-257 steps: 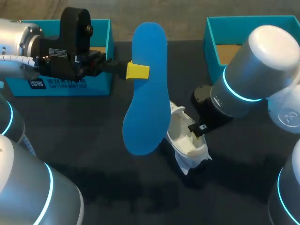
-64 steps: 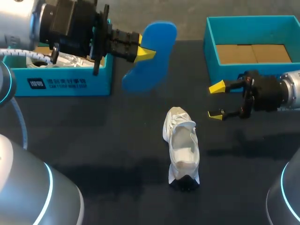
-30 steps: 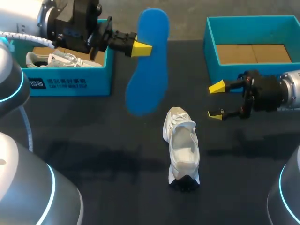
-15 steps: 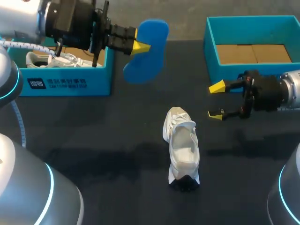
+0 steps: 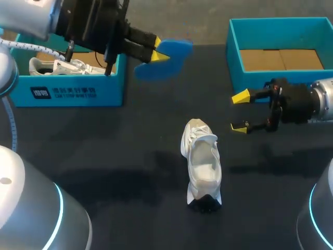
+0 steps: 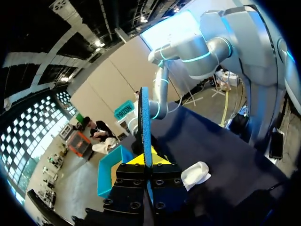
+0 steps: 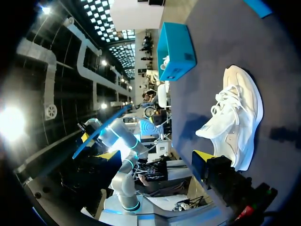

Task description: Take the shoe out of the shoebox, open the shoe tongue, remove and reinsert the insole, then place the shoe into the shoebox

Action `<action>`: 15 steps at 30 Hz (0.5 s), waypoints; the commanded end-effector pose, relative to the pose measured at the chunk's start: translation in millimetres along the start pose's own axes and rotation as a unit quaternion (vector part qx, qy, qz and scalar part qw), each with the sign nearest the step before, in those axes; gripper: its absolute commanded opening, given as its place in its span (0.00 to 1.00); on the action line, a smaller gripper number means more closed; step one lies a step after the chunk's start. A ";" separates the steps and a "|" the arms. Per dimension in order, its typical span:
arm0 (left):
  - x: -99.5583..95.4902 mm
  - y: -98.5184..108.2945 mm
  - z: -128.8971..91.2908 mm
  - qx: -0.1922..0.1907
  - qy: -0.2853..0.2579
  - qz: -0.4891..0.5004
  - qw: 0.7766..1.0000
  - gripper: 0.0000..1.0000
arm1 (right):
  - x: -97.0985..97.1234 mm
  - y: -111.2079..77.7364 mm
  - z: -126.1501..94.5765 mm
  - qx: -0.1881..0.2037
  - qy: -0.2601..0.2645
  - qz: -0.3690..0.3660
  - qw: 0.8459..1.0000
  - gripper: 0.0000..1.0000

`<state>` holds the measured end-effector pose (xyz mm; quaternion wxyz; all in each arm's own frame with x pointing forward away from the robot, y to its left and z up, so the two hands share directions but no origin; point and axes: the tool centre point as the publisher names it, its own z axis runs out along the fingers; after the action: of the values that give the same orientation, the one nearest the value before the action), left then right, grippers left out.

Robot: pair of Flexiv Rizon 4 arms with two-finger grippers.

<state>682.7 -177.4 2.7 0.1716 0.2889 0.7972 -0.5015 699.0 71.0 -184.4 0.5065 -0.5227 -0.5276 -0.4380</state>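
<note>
L claw (image 5: 158, 50) clamped on blue insole (image 5: 176, 48), held aloft nr left shoebox (image 5: 67, 94), prob. lining up for reinsertion. On desk (image 5: 104, 151), white sneaker (image 5: 202, 164) sits opening up, well apart from both claws. R claw (image 5: 239, 112) open beside right shoebox (image 5: 281, 23), likely ready to steady sneaker

Robotics lab bench, seen from my head camera.
My left arm (image 5: 26, 13) and right arm (image 5: 325, 101), grey with glowing cyan rings, hang over a black table (image 5: 104, 156); left shoebox (image 5: 67, 94) and right shoebox (image 5: 281, 26) sit at its far corners.
</note>
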 end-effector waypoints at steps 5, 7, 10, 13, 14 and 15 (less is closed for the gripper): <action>17.4 23.1 40.1 0.002 -0.052 0.149 0.987 0.00 | -0.3 -0.5 1.0 -0.002 0.000 0.000 1.000 1.00; 21.2 24.3 45.1 0.006 -0.065 0.192 0.979 0.00 | -0.3 -0.5 1.0 -0.002 0.000 0.000 1.000 1.00; 27.8 26.1 49.5 0.023 -0.091 0.238 0.967 0.00 | -0.3 -0.5 1.0 -0.002 0.000 0.000 1.000 1.00; 35.0 32.1 50.5 0.023 -0.135 0.277 0.951 0.00 | -0.3 -0.5 1.0 -0.002 0.000 0.000 1.000 1.00; 39.1 34.2 53.1 0.000 -0.135 0.301 0.944 0.00 | -0.3 -0.5 1.0 -0.002 0.000 0.000 1.000 1.00; 41.6 36.3 55.8 -0.009 -0.132 0.309 0.942 0.00 | -0.3 -0.5 1.0 -0.002 0.000 0.000 1.000 1.00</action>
<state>682.4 -209.3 -54.3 0.3133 0.4478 0.7009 -0.4584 699.4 71.2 -184.8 0.5067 -0.5225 -0.5274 -0.4383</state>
